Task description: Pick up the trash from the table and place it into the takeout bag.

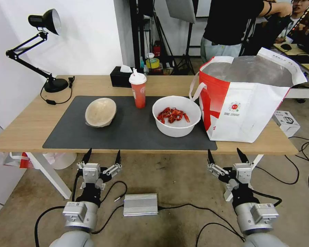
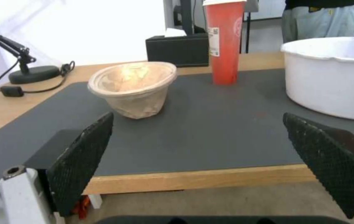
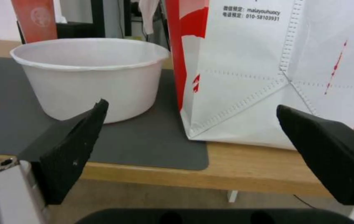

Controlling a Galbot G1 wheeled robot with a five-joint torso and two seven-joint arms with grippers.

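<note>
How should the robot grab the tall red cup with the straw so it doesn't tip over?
Probably by the middle of its body, from the near side, one finger on each side. The red paper cup stands upright on the dark mat and is tall and narrow; the lid and straw on top make a poor hold. The open left gripper waits before the table, nearer to it.

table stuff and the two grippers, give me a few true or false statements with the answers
1. The pulp bowl stands upright on the dark mat. True.
2. The red cup lies flat on the mat. False: it stands upright with lid and straw on.
3. The white bowl sits between the cup and the takeout bag. True.
4. The left gripper is shut on the pulp bowl. False: its jaws are open, short of the table edge.
5. The right gripper is inside the bag. False: it is open before the table's near edge.
</note>
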